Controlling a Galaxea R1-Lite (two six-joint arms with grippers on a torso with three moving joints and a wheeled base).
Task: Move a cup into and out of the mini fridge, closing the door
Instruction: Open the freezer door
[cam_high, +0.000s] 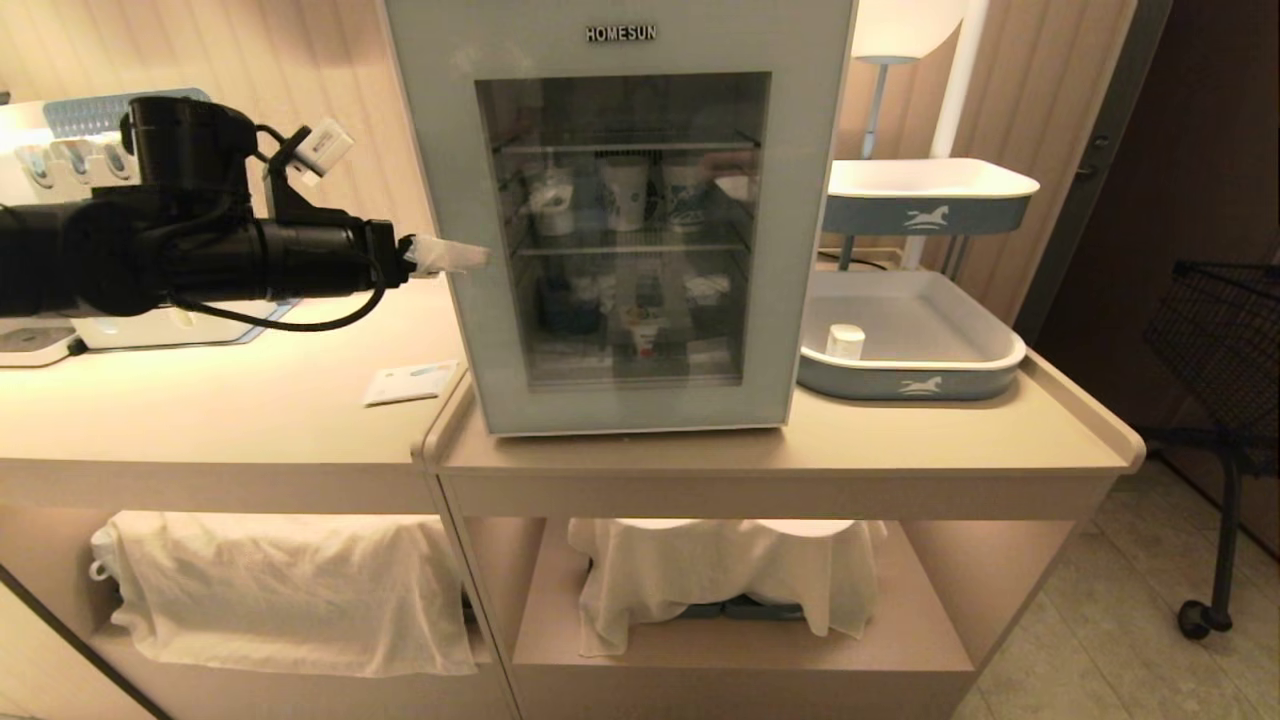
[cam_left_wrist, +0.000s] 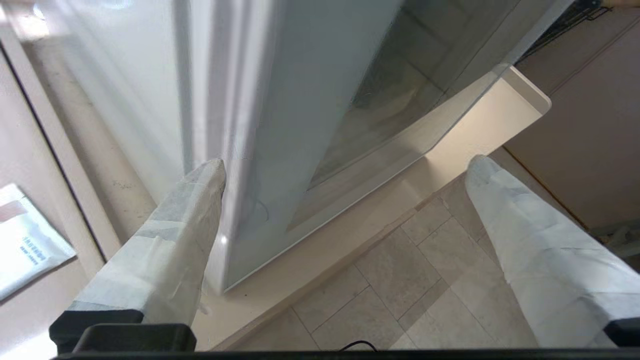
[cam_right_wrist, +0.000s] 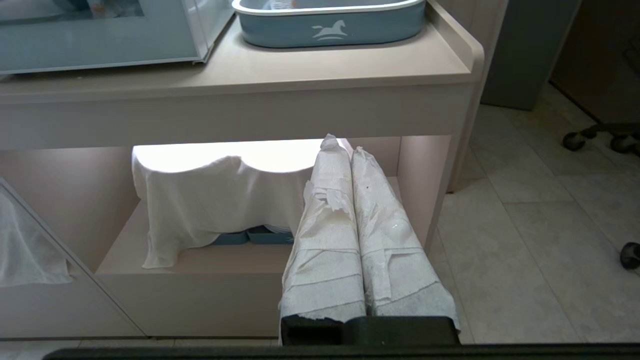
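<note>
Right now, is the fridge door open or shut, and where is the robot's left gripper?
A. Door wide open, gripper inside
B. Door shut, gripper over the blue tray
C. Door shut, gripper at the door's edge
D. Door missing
C: the door sits flat against the mini fridge, and the open left gripper straddles the door's side edge.

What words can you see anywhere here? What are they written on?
"HOMESUN" stands on the top of the door of the mini fridge.
The paper packet on the counter has blue print, too small to read.
The paper cups inside have blue print, too blurred to read.
The trays show only a white horse, no words.
</note>
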